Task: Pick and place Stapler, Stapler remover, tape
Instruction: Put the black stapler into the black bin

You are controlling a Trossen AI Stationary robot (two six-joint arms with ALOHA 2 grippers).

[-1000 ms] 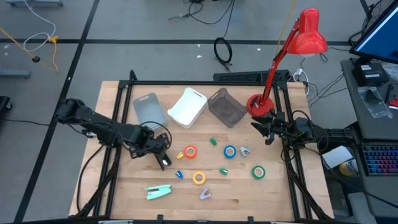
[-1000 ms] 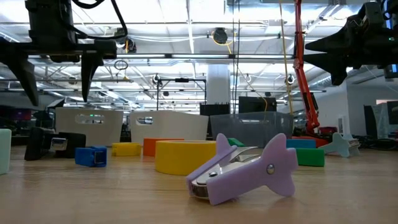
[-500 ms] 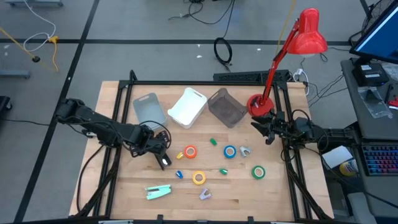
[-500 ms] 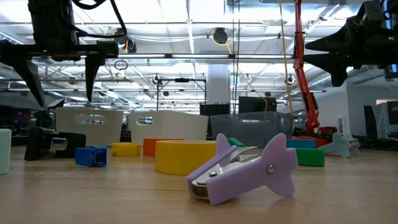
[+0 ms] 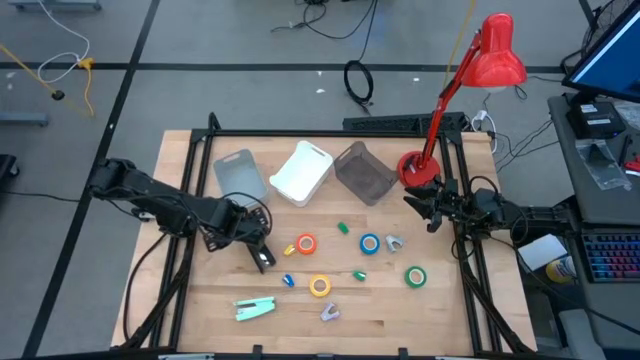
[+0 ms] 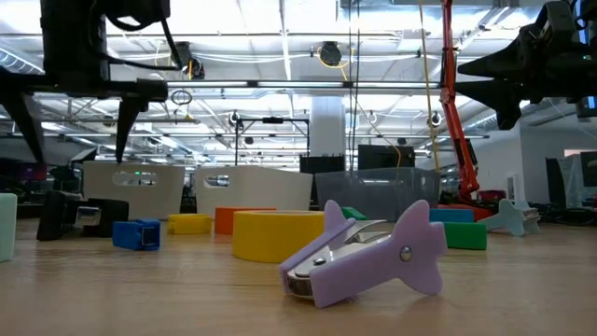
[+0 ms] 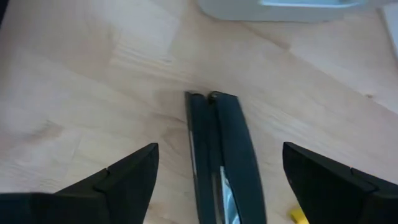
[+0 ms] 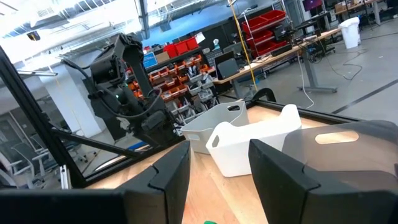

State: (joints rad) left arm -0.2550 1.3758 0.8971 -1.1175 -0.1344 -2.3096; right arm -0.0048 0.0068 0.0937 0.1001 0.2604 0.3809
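A black stapler [image 7: 219, 134] lies flat on the wooden table, and my left gripper [image 7: 219, 186] hangs open above it, pointing down with one finger on each side and touching nothing. In the low view the left gripper [image 6: 75, 131] is well clear of the table. A mint-green stapler [image 5: 255, 308] and a purple staple remover [image 5: 329, 313] lie near the front edge. A grey staple remover [image 5: 393, 242] lies beside the blue tape [image 5: 370, 243]. Orange tape [image 5: 306, 244], yellow tape [image 5: 319, 286] and green tape [image 5: 415, 276] lie flat. My right gripper [image 5: 432, 207] waits at the right edge, level, open and empty.
Three bins stand along the far side: grey [image 5: 240, 175], white [image 5: 302, 172] and dark translucent [image 5: 364, 172]. A red desk lamp [image 5: 470, 90] rises at the far right corner. Small green [image 5: 343, 228], blue [image 5: 288, 280] and yellow bits lie among the tapes.
My left gripper has rolled a little about its downward line above the black stapler and stays open. Nothing on the table has moved.
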